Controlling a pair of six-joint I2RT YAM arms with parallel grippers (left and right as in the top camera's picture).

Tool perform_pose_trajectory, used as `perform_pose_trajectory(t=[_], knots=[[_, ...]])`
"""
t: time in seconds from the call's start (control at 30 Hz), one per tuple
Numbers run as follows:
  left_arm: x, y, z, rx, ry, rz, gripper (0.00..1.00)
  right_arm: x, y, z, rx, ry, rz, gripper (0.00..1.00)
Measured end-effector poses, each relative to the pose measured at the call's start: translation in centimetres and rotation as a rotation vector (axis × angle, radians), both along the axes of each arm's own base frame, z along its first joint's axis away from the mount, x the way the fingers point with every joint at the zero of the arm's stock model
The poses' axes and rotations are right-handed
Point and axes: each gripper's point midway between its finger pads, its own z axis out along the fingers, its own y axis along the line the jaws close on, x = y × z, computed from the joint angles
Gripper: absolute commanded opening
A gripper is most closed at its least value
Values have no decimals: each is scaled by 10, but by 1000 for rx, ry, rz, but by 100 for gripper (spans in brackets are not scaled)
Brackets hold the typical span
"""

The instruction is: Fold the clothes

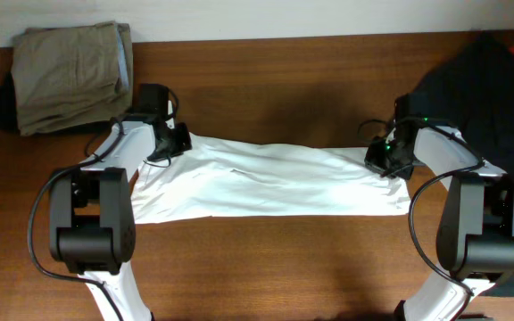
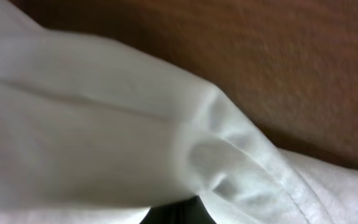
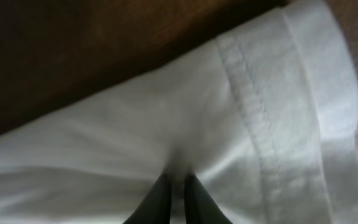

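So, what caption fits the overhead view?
Left gripper and right gripper hold opposite ends of a white T-shirt on the wooden table.

No text, label or number is readable anywhere

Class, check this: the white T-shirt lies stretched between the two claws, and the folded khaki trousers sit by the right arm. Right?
Not quite. In the overhead view the folded khaki trousers sit at the far corner by the left arm, not the right. The white T-shirt does lie stretched between the left claw and the right claw.
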Motion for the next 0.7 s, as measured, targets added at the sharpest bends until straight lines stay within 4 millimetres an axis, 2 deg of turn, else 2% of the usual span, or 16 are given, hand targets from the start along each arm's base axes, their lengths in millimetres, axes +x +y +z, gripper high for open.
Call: perform_pose_trajectory(t=[0.1,0.17,0.23,0.37,0.47,0.53,0.57,0.63,0.7], knots=[[7,27,-1,-8,-3,62,0,-1,-2,-6,-13,-6,-6,14],[5,55,-1,-10,7,124,1,2,-4,-5,-22,-22,-11,14],[-2,92,-2,-7,30,209,1,13,-6,-4,-31,-65,-16,15],[-16,143,-3,-9,52,329,1,36,-2,2,-1,-166,-11,17],[-21,158,-3,-10,59,366,0,39,1,4,12,-180,-12,17],[-29,169,-2,-5,77,403,0,43,1,12,20,-167,-11,15],[-35,177,0,12,87,427,0,47,1,22,22,-157,-11,16],[-42,189,13,39,74,456,0,60,1,47,26,-172,-7,18],[-37,187,57,47,-27,452,0,72,9,66,71,-213,30,18]])
